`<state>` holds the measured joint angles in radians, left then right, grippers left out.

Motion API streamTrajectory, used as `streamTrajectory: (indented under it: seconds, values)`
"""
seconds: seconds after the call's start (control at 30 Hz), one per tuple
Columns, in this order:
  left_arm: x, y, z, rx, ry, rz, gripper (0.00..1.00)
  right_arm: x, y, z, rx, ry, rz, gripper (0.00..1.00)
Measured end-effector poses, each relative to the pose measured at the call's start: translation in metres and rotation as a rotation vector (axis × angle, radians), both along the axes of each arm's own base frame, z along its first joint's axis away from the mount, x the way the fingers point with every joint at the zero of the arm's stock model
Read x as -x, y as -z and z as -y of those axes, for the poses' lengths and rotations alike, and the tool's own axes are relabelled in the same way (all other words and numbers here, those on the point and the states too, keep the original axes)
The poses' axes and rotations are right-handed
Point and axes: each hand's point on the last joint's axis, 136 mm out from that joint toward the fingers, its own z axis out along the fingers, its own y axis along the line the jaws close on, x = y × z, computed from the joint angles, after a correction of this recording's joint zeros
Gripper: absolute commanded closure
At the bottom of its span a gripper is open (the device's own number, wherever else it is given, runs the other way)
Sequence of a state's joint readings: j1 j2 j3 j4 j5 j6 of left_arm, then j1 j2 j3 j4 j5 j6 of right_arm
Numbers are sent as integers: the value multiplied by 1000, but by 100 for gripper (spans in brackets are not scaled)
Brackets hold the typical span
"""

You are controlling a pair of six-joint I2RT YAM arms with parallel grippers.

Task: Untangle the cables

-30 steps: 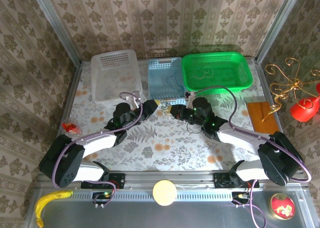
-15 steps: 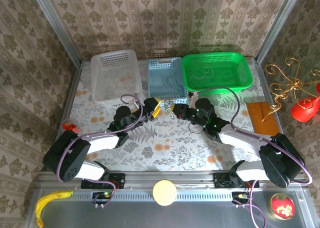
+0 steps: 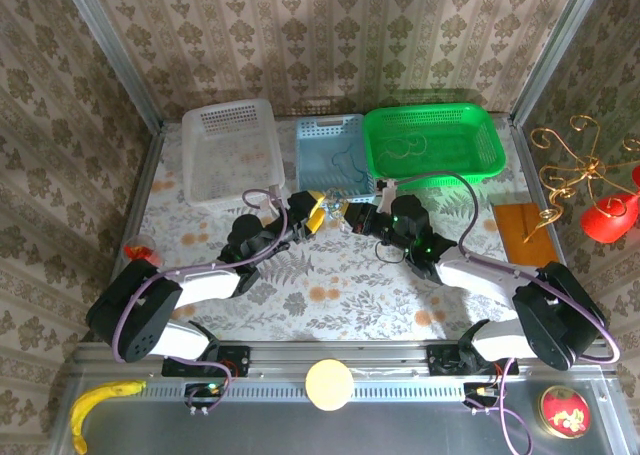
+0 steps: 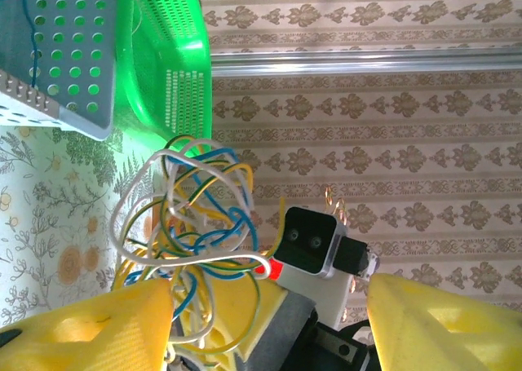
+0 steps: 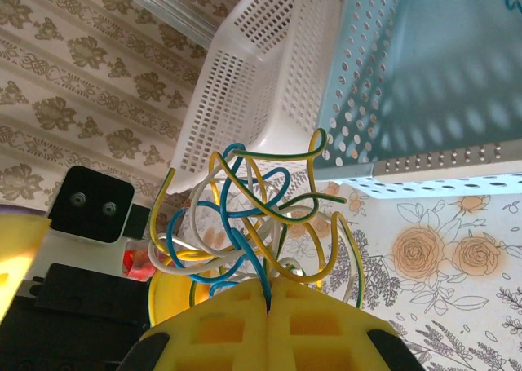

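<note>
Separating step: R gripper (image 5: pixel 267 302) pinches the tangled cables (image 5: pixel 241 245), held up betw. the arms near the blue basket (image 3: pixel 330 123), L gripper (image 4: pixel 267 293) spread beside them; next prob. needs L closing on one loop.

We see a floral table (image 3: pixel 330 305) carrying a white basket (image 3: pixel 235 160), a blue basket (image 3: pixel 325 127), a green basket (image 3: pixel 435 175) and a wooden board (image 3: pixel 520 230).

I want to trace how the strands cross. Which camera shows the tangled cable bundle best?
The right wrist view: the cable bundle fans out clearly above the shut right gripper. The left wrist view shows it close too, partly hidden by a yellow finger. The top view shows a tiny knot.
</note>
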<state>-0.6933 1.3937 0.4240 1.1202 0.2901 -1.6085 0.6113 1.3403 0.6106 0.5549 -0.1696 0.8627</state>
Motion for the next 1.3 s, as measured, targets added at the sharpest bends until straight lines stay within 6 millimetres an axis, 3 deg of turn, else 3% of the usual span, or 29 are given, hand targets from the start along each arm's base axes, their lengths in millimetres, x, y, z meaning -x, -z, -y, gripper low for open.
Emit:
streamTrajectory:
  seconds: [0.47,0.97,1.3]
  values:
    - [-13,11,-9,-2,-56,-16,50,14,0,-8,-15,-40,10,100]
    - [-19,28,-9,-25,-67,-45,46,26,1,-10,-23,-64,12,100]
    - [-19,23,-9,-11,-66,-27,45,26,1,-11,-22,-65,12,100]
